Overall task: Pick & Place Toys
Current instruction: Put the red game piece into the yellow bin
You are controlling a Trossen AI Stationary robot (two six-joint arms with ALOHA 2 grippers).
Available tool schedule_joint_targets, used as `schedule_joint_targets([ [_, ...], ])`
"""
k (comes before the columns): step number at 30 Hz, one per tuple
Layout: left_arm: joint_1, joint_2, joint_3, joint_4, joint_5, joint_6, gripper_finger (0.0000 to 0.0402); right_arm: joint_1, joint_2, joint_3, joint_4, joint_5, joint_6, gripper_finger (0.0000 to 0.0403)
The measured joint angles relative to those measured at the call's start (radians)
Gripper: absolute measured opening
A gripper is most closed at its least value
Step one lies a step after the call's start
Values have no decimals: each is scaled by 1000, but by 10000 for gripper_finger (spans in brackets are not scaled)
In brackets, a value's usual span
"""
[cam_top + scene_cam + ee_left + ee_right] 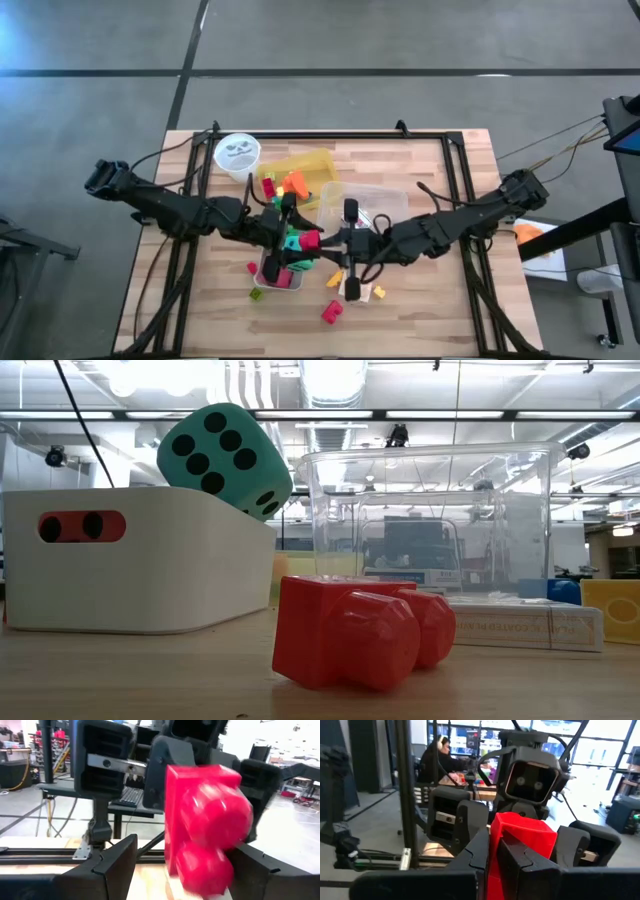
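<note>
**Holding a red block between two grippers above the table centre**

Meeting over the middle of the wooden table (420, 180), the two arms face each other at a red block (205, 827). The block is glossy plastic, a squared body with rounded studs on one face.

- Left gripper (300, 240): its fingers (115, 857) stand partly open on either side of the block; contact with the block cannot be confirmed.
- Right gripper (335, 243): its fingers (512, 857) are closed together against the block's near side.

A second red block (350, 630) of the same kind lies on the table near the low camera. Behind it stands a clear box (430, 520) and, to one side, a white bin (140, 560) with a teal die (225, 455) resting on its rim. Small coloured blocks (330, 312) lie scattered near the table's front edge.
</note>
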Motion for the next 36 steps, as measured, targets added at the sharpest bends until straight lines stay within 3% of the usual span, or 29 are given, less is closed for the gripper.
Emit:
schedule_joint_targets([
  [12, 5, 0, 0, 6, 45, 27, 248, -7, 0, 0, 20, -31, -34, 15],
  [21, 5, 0, 0, 5, 45, 78, 115, -22, 6, -11, 31, -36, -35, 15],
  [32, 5, 0, 0, -6, 50, 80, 115, -22, 6, -16, 32, -39, 8, 15],
  [36, 5, 0, 0, -32, 58, 72, 115, -23, 6, -16, 6, -46, 39, 41],
])
